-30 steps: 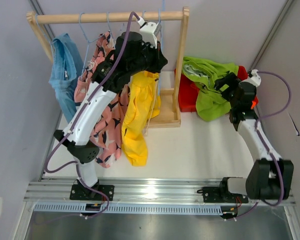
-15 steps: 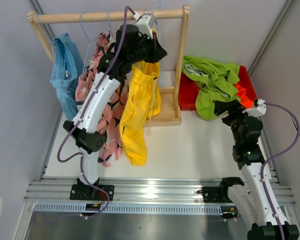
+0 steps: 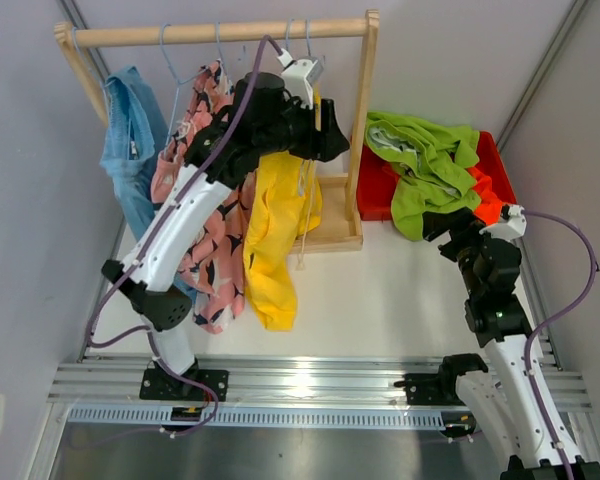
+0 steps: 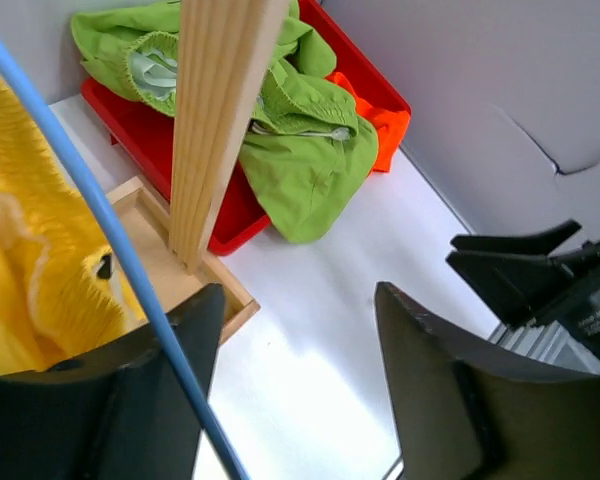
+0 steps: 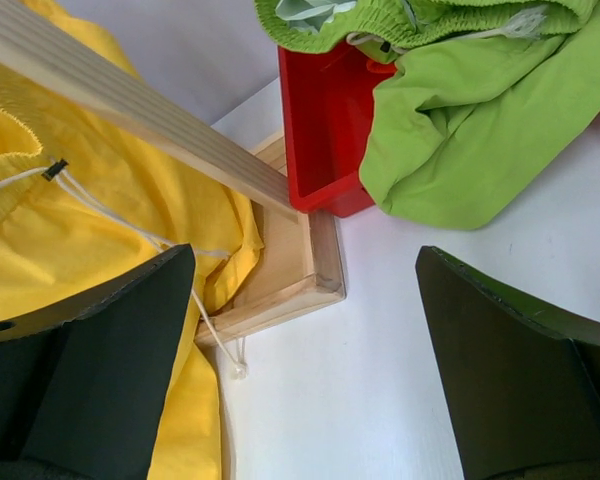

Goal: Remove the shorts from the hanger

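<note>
- The left gripper (image 3: 327,135) is raised beside the rack's right post (image 3: 360,120), just under the wooden rail (image 3: 220,35); its jaws stand apart with nothing between them.
- In the left wrist view, a blue hanger wire (image 4: 102,240) runs diagonally across the left finger of that gripper (image 4: 300,300); I cannot tell whether wire and finger touch.
- The yellow shorts (image 3: 275,230) hang from the rail just beside the left gripper, with the lower part drooping toward the table (image 3: 380,290). A white drawstring (image 5: 130,225) dangles from the waistband.
- The pink shorts with a dark print (image 3: 215,270) hang to the left of the yellow pair, partly behind the left arm.
- The light blue shorts (image 3: 125,140) hang at the far left end of the rail.
- The lime green shorts (image 3: 425,165) lie heaped in the red bin (image 3: 375,190), to the right of the rack, spilling over its near edge onto the table.
- The orange shorts (image 3: 488,205) show at the bin's right side, mostly under the green pair.
- The right gripper (image 3: 445,225) hovers well above the table near the bin's front edge, spread wide and holding nothing (image 5: 305,255).
</note>
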Robot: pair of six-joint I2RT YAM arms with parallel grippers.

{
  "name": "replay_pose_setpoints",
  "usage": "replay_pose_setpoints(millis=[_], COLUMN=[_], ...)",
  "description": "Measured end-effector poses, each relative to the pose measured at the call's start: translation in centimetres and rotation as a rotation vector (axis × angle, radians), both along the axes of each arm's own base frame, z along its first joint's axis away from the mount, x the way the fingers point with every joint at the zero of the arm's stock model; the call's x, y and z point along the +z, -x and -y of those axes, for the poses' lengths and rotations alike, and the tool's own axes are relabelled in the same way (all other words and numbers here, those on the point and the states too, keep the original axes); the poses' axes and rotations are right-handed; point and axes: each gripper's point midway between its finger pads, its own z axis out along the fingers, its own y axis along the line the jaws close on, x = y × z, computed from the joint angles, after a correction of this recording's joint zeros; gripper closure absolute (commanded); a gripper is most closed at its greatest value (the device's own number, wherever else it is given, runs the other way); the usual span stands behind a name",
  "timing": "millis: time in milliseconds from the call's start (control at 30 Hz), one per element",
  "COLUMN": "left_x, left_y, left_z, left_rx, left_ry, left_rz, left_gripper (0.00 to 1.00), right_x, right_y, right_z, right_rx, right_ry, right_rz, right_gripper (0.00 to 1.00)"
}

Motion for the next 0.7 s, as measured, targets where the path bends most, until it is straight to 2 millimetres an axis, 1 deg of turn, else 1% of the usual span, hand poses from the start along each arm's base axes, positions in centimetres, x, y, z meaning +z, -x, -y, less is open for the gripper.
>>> replay_pose_setpoints(millis=[67, 133, 233, 267, 367, 400, 433, 500, 567, 600, 700], left_x=[0.9, 2.6, 6.0, 7.4, 11.4, 12.4, 13.0, 13.6, 13.4, 13.1, 11.6], left_y=[1.7, 3.4, 6.0, 7.0, 9.8, 10.4, 10.8, 11.2, 10.9, 10.5, 8.4], left_z=[-0.8, -2.3, -5.3, -6.5, -9.9, -10.8, -11.4, -12.8, -13.4, -13.6, -13.5], left_rx=[-0.002, 0.008, 0.043, 0.056, 0.104, 0.121, 0.136, 0.174, 0.208, 0.22, 0.258], left_ry=[-0.009, -0.007, 0.014, 0.027, 0.068, 0.079, 0.084, 0.076, 0.057, 0.045, -0.01], left_rz=[0.009, 0.043, 0.118, 0.152, 0.256, 0.284, 0.303, 0.334, 0.344, 0.343, 0.324], left_gripper=[0.26, 0.24, 0.2, 0.18, 0.16, 0.16, 0.16, 0.16, 0.17, 0.18, 0.19], right_x=[0.2, 0.4, 0.5, 0.5, 0.5, 0.5, 0.5, 0.4, 0.2, 0.1, 0.1], right_y=[0.5, 1.0, 1.7, 1.8, 2.3, 2.4, 2.5, 2.7, 2.8, 2.9, 3.1], right_z=[-0.2, -0.4, -0.5, -0.6, -0.6, -0.6, -0.6, -0.6, -0.6, -0.6, -0.6], right_rx=[0.006, 0.011, 0.013, 0.013, 0.014, 0.013, 0.012, 0.013, 0.012, 0.012, 0.012], right_ry=[-0.002, -0.002, -0.001, 0.0, 0.001, 0.002, 0.002, 0.004, 0.006, 0.007, 0.009], right_rz=[0.003, 0.011, 0.014, 0.011, 0.011, 0.011, 0.011, 0.005, -0.004, -0.008, -0.014], right_gripper=[0.01, 0.0, 0.01, 0.0, 0.01, 0.01, 0.01, 0.01, 0.01, 0.01, 0.01])
